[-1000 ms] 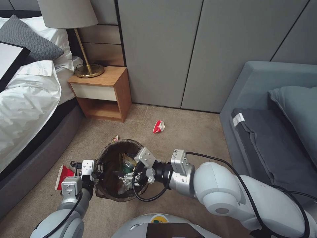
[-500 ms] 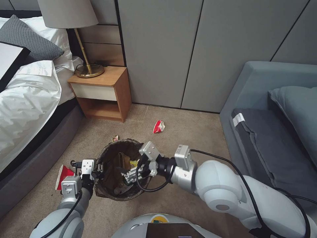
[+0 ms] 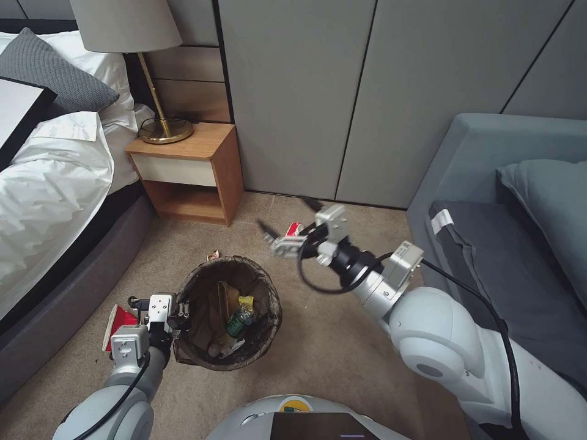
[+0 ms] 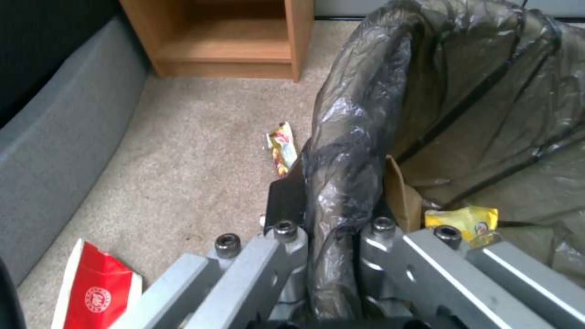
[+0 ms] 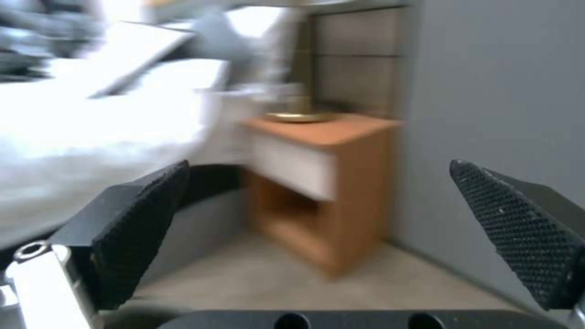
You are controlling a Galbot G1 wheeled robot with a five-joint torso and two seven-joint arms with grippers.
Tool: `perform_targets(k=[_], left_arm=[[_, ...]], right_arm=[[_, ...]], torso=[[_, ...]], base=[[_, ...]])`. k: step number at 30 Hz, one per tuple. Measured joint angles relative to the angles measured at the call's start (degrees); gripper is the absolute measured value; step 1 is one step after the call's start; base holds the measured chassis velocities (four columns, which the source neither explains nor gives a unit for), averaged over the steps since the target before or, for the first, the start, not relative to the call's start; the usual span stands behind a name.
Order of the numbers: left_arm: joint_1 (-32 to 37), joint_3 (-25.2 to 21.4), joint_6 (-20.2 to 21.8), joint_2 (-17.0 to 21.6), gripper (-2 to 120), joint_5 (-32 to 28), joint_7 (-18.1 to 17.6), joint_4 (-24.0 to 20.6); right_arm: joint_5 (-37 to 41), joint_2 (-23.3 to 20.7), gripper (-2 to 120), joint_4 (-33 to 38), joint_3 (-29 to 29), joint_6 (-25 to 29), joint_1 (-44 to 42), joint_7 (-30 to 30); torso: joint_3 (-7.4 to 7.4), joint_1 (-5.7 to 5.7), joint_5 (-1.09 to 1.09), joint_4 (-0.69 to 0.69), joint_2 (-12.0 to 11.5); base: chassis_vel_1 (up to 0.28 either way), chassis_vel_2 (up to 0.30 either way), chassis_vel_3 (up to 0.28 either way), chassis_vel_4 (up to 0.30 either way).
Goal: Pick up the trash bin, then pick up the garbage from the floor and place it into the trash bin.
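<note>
The trash bin (image 3: 260, 271), lined with a dark bag, hangs just over the floor (image 3: 324, 348). My left gripper (image 3: 178, 318) is shut on its rim; in the left wrist view the left gripper (image 4: 332, 214) pinches the bag-covered rim (image 4: 347, 151). In the bin lie a yellow wrapper (image 3: 246, 300), a small bottle (image 3: 239, 318) and a brown paper bag (image 3: 220, 299). My right gripper (image 3: 286, 215) is open and empty, raised beyond the bin, just in front of a crushed red-and-white cup (image 3: 295, 230). Another red cup (image 3: 119, 321) and a small wrapper (image 3: 213, 256) lie on the carpet.
A wooden nightstand (image 3: 186, 174) with a lamp (image 3: 162, 125) stands at the back left beside the bed (image 3: 49, 183). A grey sofa (image 3: 489, 201) fills the right. Grey wall panels (image 3: 318, 91) close the back. The bed's grey base (image 4: 55, 137) runs close along the bin's left.
My right gripper has come up out of the bin and swung away toward the wall, near the crushed cup, now open and empty. The bin and the left arm have held still.
</note>
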Motion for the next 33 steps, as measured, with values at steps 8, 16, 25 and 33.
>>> perform_targets(k=[8, 16, 25, 33], left_arm=[[0.2, -0.1, 0.1, -0.6, 5, 0.3, 0.0, 0.0], [0.4, -0.3, 0.2, -0.5, 5, 0.3, 0.1, 0.0], [0.7, -0.7, 0.3, -0.3, 5, 0.8, 0.3, 0.0], [0.7, -0.9, 0.5, -0.6, 5, 1.8, 0.2, 0.0]], right_arm=[[-15.9, 6.5, 100, -3.9, 17.8, 5.2, -20.5, -3.3], [-28.8, 17.3, 100, -3.8, 29.7, 9.7, -31.6, -7.4], [-31.5, 27.7, 100, 1.1, 36.3, 10.9, -41.3, -13.2], [-30.8, 28.1, 100, 1.8, 38.7, 10.2, -42.1, -13.5]], torso=[[0.0, 0.0, 0.0, -0.02, 0.0], [-0.01, 0.0, -0.01, 0.01, 0.0], [0.0, 0.0, -0.02, -0.01, 0.0], [0.0, 0.0, -0.01, 0.01, 0.0]], base=[[0.0, 0.0, 0.0, 0.0], [0.0, 0.0, 0.0, 0.0], [0.0, 0.0, 0.0, 0.0], [0.0, 0.0, 0.0, 0.0]])
